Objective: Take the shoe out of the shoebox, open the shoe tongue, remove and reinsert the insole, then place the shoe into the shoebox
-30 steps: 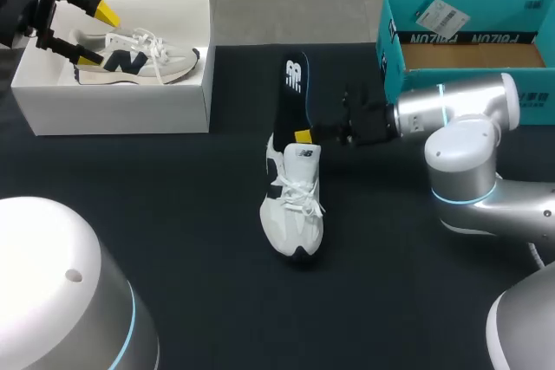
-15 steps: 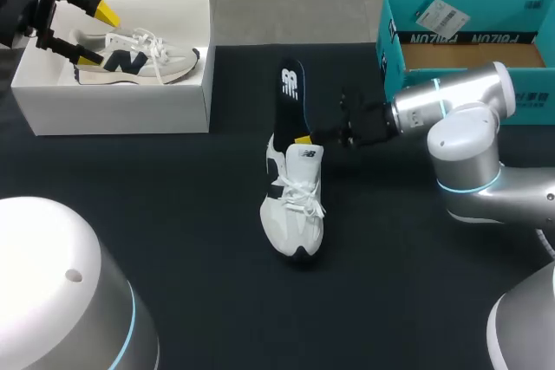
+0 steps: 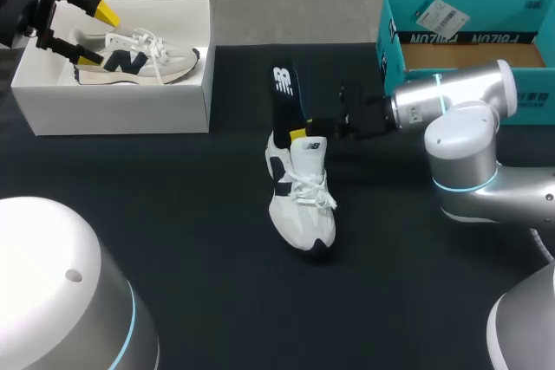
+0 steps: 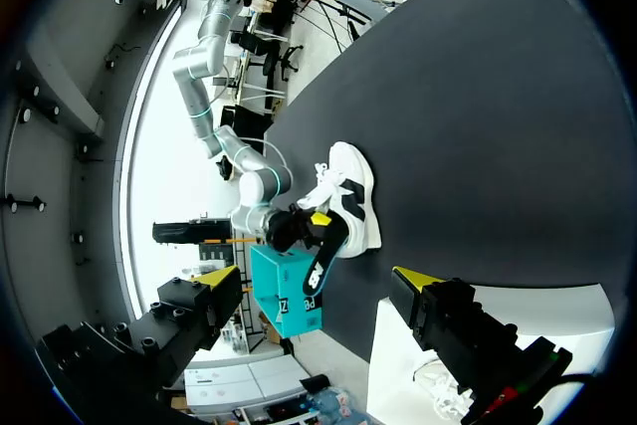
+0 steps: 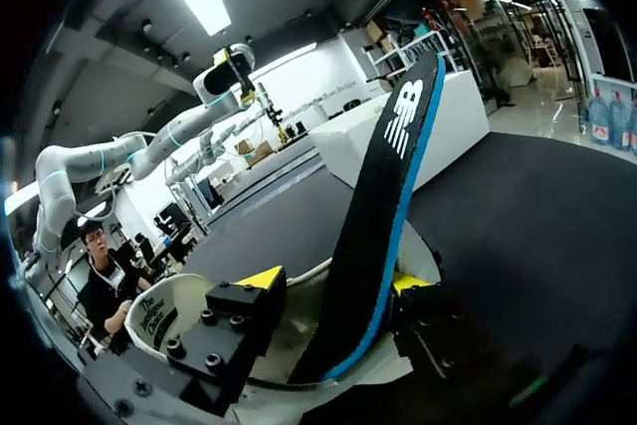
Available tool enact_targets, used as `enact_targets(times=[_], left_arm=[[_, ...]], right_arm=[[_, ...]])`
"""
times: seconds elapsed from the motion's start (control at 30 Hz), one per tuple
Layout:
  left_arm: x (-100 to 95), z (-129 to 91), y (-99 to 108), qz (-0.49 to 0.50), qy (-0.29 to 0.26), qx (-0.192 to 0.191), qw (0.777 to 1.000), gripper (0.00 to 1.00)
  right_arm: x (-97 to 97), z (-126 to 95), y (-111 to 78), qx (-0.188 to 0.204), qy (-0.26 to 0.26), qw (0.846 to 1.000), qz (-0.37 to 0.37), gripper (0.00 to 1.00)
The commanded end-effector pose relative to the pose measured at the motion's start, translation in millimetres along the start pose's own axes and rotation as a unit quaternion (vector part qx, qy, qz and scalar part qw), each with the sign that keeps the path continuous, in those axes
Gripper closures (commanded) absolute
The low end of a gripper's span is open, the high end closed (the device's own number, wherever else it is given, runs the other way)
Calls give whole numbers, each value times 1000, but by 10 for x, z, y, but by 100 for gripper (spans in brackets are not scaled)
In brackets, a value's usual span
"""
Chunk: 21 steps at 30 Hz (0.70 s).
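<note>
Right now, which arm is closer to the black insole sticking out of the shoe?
Right. The right gripper is part open around the insole just above the shoe; the left gripper hangs open over the white shoebox, well away from it.

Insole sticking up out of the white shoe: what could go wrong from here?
1. The shoe lies loose on the table. The left gripper is away over the white shoebox, so nothing steadies the shoe, and moving the insole could drag or tip it.
2. The right gripper is part open around the insole, not holding it, near its lower end, at the shoe's opening. The long free part might bend or slip out.
</note>
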<state>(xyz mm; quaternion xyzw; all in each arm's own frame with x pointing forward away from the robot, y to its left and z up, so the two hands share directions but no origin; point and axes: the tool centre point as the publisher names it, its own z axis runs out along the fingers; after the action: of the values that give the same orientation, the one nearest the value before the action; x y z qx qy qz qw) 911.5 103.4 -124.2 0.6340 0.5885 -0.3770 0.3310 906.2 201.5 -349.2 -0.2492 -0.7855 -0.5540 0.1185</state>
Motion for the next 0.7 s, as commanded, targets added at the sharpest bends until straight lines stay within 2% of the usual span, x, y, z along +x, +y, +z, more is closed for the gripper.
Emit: enact_targets(times=[0.03, 0.33, 0.7], left_arm=[[-2, -4, -6, 0, 2, 0, 1000, 0], [-2, -4, -6, 0, 2, 0, 1000, 0], [-2, -4, -6, 0, 2, 0, 1000, 0]], right_arm=[[-5, 27, -53, 0, -6, 1000, 0, 100], [25, 0, -125, -6, -12, 1000, 8, 100], [30, 13, -271, 10, -15, 1000, 21, 100]])
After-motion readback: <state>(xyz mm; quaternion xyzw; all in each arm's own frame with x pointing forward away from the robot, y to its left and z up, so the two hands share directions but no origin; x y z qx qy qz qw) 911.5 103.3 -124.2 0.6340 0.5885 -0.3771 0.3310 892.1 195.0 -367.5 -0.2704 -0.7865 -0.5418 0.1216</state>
